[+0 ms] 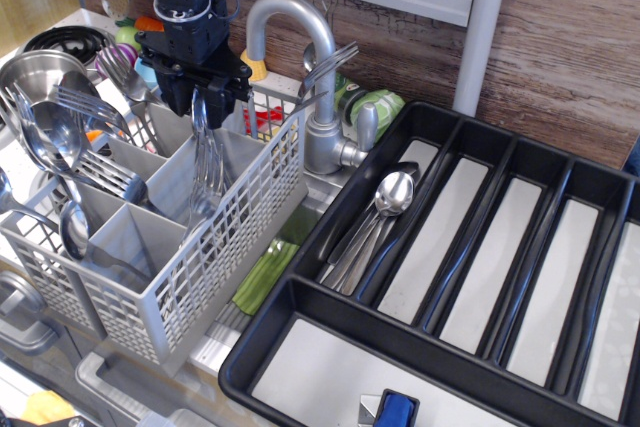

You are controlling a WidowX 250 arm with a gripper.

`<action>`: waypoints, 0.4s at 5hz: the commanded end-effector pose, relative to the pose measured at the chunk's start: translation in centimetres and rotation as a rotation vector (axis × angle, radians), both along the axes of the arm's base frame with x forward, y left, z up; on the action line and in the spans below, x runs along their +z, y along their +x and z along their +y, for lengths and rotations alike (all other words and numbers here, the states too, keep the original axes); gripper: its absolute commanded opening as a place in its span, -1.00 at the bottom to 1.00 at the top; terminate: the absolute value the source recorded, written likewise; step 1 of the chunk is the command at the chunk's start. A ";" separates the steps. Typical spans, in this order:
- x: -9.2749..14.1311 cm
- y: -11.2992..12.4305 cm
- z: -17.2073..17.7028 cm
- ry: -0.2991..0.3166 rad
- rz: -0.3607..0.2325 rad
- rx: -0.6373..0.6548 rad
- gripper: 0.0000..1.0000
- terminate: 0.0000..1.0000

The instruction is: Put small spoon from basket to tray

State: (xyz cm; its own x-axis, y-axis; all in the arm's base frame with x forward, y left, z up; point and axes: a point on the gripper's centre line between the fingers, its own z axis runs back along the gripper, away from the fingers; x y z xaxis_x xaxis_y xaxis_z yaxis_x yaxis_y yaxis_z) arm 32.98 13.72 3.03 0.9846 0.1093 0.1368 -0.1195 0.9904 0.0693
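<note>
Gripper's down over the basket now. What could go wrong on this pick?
1. The gripper is at the top of a tight bundle of cutlery in one basket compartment, so it may grab the wrong piece or several.
2. Lifting could snag the forks leaning nearby or the grid wall.
3. The faucet stands between basket and tray.
</note>
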 end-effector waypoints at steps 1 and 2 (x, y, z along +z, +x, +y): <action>2.3 0.5 -0.4 -0.047 0.020 0.059 -1.00 -1.00; 3.7 0.3 -1.2 -0.075 0.083 0.114 -1.00 -1.00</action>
